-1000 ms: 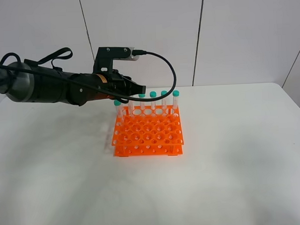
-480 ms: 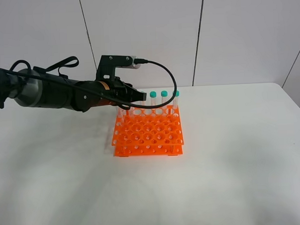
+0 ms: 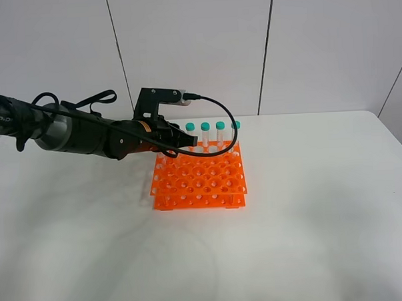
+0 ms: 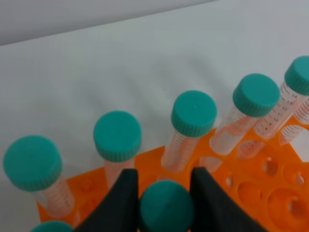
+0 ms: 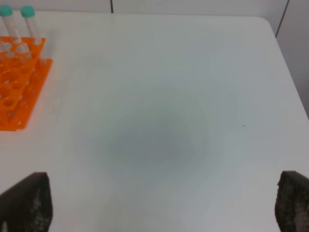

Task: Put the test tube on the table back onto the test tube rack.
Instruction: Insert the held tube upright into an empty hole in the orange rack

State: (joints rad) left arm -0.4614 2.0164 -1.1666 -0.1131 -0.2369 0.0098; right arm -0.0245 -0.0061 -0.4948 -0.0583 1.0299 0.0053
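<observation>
So over the last second the left tool [image 3: 182, 148] has dropped straight down at the back of the test tube rack [image 3: 199, 180] — a second ago it sat up above the rear row of capped tubes, now it's down among them. The wrist view shows why: the tool is clamped on the test tube [image 4: 166, 205], both dark fingers [image 4: 123, 198] pressed against the sides of its teal cap, just in front of the standing row. My read is that the tube is off the surface [image 3: 311, 239] already and we're at the insertion step, so the job looks mostly done apart from seating it and letting go.

What you can't see is the annoying part. In the high view the arm and tool cover the held tube completely, so I can't tell which hole it's headed for. In the wrist view only the cap shows; the body and tip are cut off below, so I can't say whether the tip has entered a hole or just hangs over the grid. Whether it's perfectly upright is also a guess.

The right tool [image 5: 154, 203] isn't in the high view at all. Its own camera shows two dark fingertips at opposite edges, spread wide with nothing between them, over bare surface well away from the rack — it looks parked.
</observation>
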